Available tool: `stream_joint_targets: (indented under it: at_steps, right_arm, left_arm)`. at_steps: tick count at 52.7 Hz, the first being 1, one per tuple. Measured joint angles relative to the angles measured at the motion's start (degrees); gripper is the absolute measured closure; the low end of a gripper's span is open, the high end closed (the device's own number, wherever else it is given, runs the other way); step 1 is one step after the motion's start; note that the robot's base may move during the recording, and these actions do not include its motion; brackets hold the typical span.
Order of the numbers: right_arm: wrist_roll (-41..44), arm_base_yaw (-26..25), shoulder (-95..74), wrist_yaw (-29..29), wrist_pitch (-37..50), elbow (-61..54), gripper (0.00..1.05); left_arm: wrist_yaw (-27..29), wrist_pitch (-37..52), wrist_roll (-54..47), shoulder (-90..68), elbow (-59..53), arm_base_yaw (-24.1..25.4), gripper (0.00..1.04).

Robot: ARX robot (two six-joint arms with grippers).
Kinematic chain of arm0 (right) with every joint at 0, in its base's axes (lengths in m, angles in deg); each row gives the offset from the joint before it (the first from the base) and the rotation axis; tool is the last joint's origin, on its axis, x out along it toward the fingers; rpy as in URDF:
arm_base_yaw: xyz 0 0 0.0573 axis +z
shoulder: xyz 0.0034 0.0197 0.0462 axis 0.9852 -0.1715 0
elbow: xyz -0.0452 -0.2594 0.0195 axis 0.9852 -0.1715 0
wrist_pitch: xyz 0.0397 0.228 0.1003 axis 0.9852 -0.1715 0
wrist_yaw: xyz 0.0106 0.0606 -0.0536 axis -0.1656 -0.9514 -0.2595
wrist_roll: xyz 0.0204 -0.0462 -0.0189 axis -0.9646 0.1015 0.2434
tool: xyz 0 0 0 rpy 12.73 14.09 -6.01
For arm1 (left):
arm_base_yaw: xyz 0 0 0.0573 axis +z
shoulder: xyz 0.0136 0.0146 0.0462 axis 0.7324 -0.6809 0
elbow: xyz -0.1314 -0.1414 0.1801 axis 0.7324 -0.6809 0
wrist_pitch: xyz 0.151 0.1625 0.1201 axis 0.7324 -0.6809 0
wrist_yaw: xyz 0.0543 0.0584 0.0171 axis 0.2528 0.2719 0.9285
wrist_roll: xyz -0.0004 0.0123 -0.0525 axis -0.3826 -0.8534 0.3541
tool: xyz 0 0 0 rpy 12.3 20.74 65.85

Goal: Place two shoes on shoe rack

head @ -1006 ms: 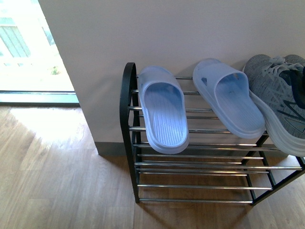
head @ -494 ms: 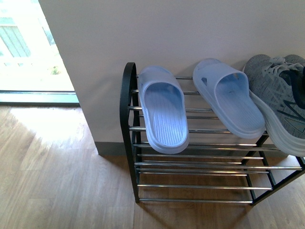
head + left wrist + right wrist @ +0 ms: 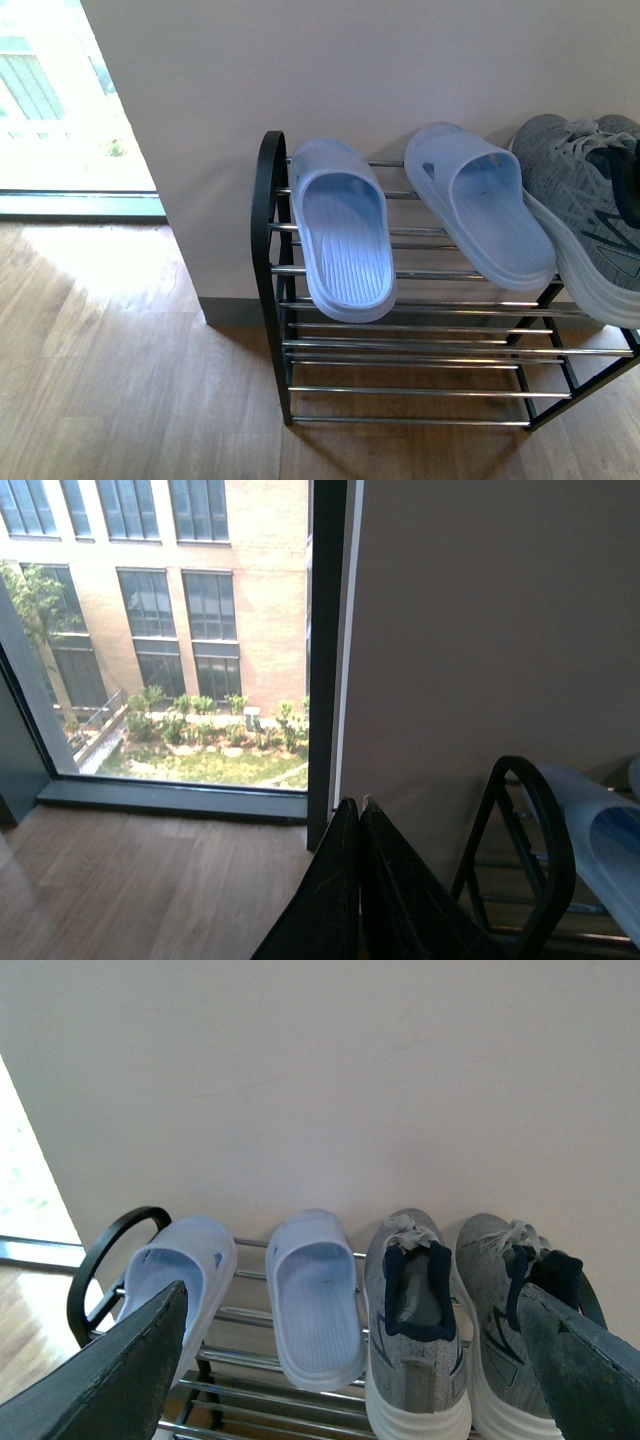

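Two grey knit shoes with navy lining and white soles stand side by side on the top tier of the shoe rack, toes to the wall: one next to the slippers, the other beyond it. The front view shows one shoe at its right edge. The rack's black arched end also shows in the left wrist view. My right gripper is open and empty, hanging back from the shoes' heels. My left gripper is shut on nothing, beside the rack's arched end.
Two light-blue slippers lie on the same top tier, left of the shoes. A plain wall stands behind the rack. A floor-length window lies to the left, over wooden floor. The lower tiers are bare bars.
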Motion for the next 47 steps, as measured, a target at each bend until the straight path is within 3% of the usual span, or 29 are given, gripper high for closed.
stream_joint_targets:
  at_steps: [15,38,47]
  right_arm:
    - [0.0,0.0,0.04,0.0,0.0,0.0,0.09]
    - [0.0,0.0,0.02,0.0,0.0,0.0,0.09]
    - [-0.02,0.0,0.0,0.02,-0.02,0.0,0.09]
  left_arm:
    - [0.02,-0.44,0.0,0.63,0.0,0.07,1.02]
    - [0.02,-0.44,-0.02,0.63,0.0,0.07,0.09]
    - [0.02,-0.44,-0.13,0.63,0.0,0.07,0.09]
